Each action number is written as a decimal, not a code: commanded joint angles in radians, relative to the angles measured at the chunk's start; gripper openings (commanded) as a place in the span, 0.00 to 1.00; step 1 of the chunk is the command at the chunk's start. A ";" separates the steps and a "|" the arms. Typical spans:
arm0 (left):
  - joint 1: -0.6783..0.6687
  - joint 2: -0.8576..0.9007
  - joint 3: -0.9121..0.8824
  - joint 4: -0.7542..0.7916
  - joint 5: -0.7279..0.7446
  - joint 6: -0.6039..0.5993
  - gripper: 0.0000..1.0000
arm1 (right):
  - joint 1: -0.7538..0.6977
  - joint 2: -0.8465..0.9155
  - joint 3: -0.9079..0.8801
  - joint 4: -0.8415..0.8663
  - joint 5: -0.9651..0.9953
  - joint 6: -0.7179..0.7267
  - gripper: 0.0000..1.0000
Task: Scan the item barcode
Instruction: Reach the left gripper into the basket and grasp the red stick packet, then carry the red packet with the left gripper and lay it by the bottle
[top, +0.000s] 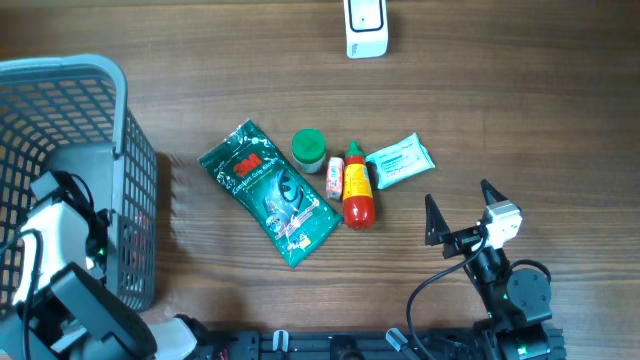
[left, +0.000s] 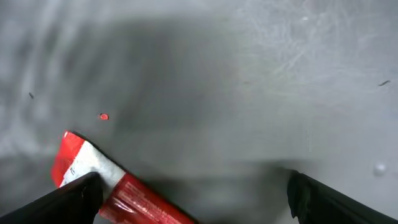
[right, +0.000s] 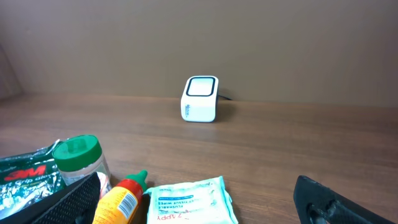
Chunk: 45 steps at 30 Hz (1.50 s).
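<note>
**Overhead view.** A wooden bench (top: 500, 90) carries a white barcode scanner (top: 366, 28) at the top centre of the frame. A grey mesh basket (top: 135, 180) stands at the left edge. Five items lie grouped in mid-frame:
- a green 3M pouch (top: 268, 192), set diagonally;
- a green-capped jar (top: 309, 149), just to the right of the pouch;
- a small pink packet (top: 334, 177);
- a red sauce bottle (top: 357, 188) with a yellow label, lying on its side just beside the pink packet;
- a pale-blue wipes pack (top: 399, 160), furthest right.

The right tool (top: 456, 192), in the lower right of the frame, is released. Its fingers are spread wide on nothing, clear of the wipes pack. The left arm (top: 45, 240) reaches down into the basket.

**Left wrist view.** The left tool (left: 194, 190) is likewise released, with its fingers far apart at the lower corners of the frame over the grey basket floor. A red-and-white packet (left: 118, 186) lies at lower left beside one finger; whether they touch cannot be told.

**Right wrist view.** The scanner stands upright at centre frame. The jar, bottle and wipes pack line the lower edge.
</note>
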 joint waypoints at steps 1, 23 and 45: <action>-0.001 0.032 -0.123 0.099 -0.107 -0.013 1.00 | 0.003 -0.004 -0.001 0.002 -0.001 -0.011 1.00; -0.001 -0.166 0.003 -0.055 -0.061 0.245 1.00 | 0.003 -0.004 -0.001 0.002 -0.001 -0.011 1.00; 0.000 -0.152 -0.102 0.074 -0.068 0.278 0.04 | 0.003 -0.004 -0.001 0.002 -0.001 -0.011 1.00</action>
